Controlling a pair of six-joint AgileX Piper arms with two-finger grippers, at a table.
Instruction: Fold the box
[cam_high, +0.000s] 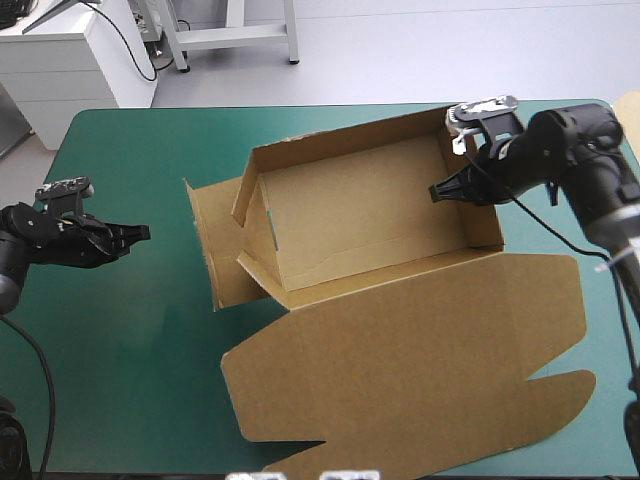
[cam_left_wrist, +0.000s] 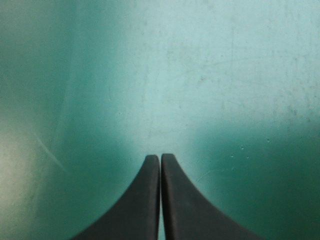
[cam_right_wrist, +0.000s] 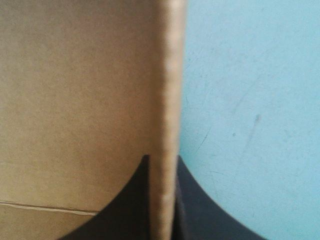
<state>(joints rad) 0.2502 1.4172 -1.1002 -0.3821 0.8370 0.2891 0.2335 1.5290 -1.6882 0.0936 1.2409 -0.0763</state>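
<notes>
Box (cam_right_wrist: 75, 100) wall apparently clamped between right fingers (cam_right_wrist: 200, 212).

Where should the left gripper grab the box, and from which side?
Probably the box by its left end flap, at the free edge, from the table's left: that flap splays toward the left gripper, while the right gripper pinches the opposite wall.

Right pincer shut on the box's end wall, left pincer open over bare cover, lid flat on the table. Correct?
Not quite. The left pincer is shut, not open: the left wrist view shows its fingers meeting in one arch over bare teal-green cover. The rest stands: right pincer shut on the box at its end wall, lid lying flat.
</notes>
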